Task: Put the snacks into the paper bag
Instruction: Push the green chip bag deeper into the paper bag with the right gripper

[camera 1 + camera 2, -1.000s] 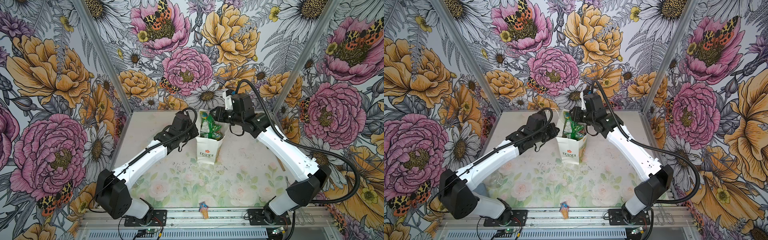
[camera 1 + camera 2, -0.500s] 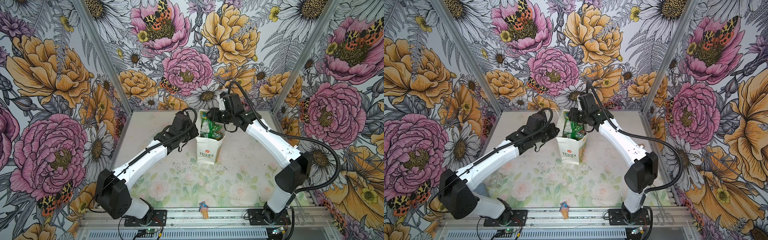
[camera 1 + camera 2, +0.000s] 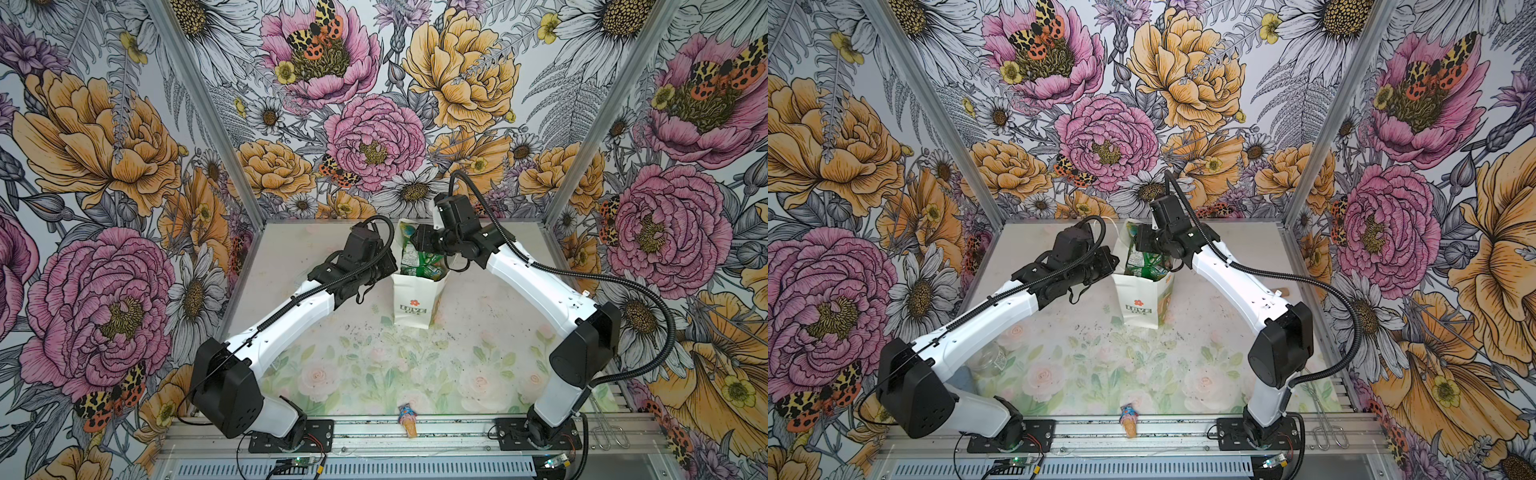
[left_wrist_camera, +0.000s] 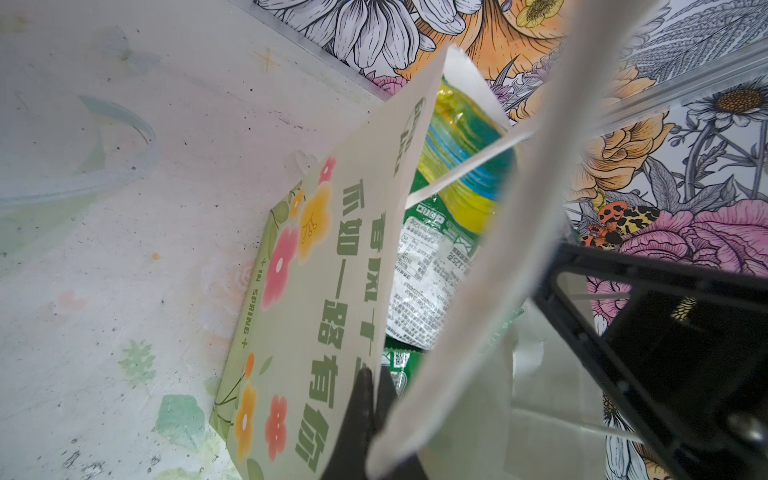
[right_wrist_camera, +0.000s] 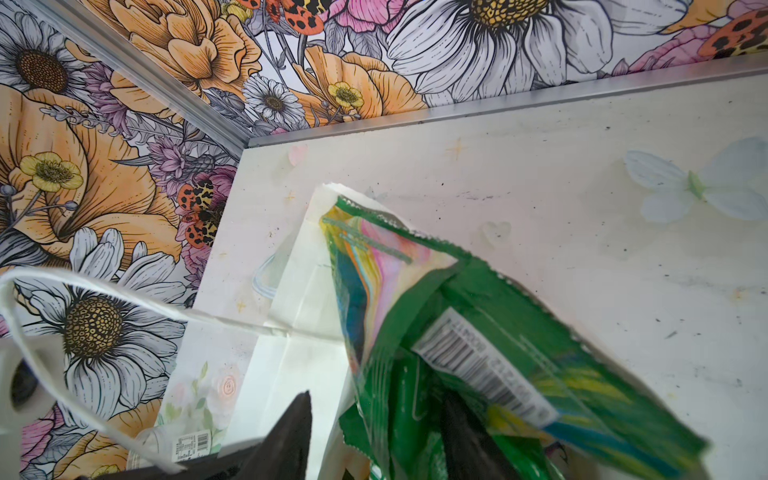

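The white paper bag stands upright at the back middle of the table in both top views. Green snacks stick out of its mouth. My left gripper is shut on the bag's left wall. My right gripper hangs over the mouth with its jaws apart. One of its fingers lies by the bag's white wall. The other sits among the green packets. A green packet with pink-yellow stripes sticks up out of the mouth.
A small ice-cream-cone trinket lies at the table's front edge. A clear jar lies under my left arm. Metal tongs rest at the front right. The bag's cord handle loops beside my right gripper.
My right gripper has shifted slightly left and lower over the bag's mouth, and that arm's elbow has swung in and back. The left arm and the bag have stayed put.
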`<state>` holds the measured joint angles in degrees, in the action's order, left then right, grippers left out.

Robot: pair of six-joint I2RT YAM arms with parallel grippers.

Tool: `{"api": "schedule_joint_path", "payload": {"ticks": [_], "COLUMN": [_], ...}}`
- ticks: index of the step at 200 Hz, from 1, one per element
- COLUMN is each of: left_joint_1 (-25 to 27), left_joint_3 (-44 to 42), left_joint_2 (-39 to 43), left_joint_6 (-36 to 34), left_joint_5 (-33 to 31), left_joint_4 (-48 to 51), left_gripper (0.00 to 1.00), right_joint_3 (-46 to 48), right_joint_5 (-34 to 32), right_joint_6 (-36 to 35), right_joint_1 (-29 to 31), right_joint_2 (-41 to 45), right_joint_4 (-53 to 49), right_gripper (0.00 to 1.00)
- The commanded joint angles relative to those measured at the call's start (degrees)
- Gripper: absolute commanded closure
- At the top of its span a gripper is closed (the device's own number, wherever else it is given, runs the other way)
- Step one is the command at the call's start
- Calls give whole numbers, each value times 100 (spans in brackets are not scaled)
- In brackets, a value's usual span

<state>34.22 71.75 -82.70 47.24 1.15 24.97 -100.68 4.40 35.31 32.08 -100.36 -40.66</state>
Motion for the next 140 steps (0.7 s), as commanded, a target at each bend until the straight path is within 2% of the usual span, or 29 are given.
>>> {"api": "schedule_joint_path", "payload": {"ticks": [1, 114, 140], "left_joint_1": [-65, -66, -82], "left_joint_3": [-7, -29, -47], "left_joint_2": [52, 52, 77], "left_joint_6": [31, 23, 22], "left_joint_5": [16, 8, -1], "left_joint_4": [27, 25, 25], "left_gripper": [100, 100, 100], "right_joint_3": [32, 18, 36], "right_joint_5": [-236, -417, -465], "right_joint_6": [-94, -226, -295], "right_joint_1": [36, 44, 44], "right_joint_2": [-106, -250, -157], "right_joint_4": [-246, -337, -337], "right_gripper": [52, 87, 100]}}
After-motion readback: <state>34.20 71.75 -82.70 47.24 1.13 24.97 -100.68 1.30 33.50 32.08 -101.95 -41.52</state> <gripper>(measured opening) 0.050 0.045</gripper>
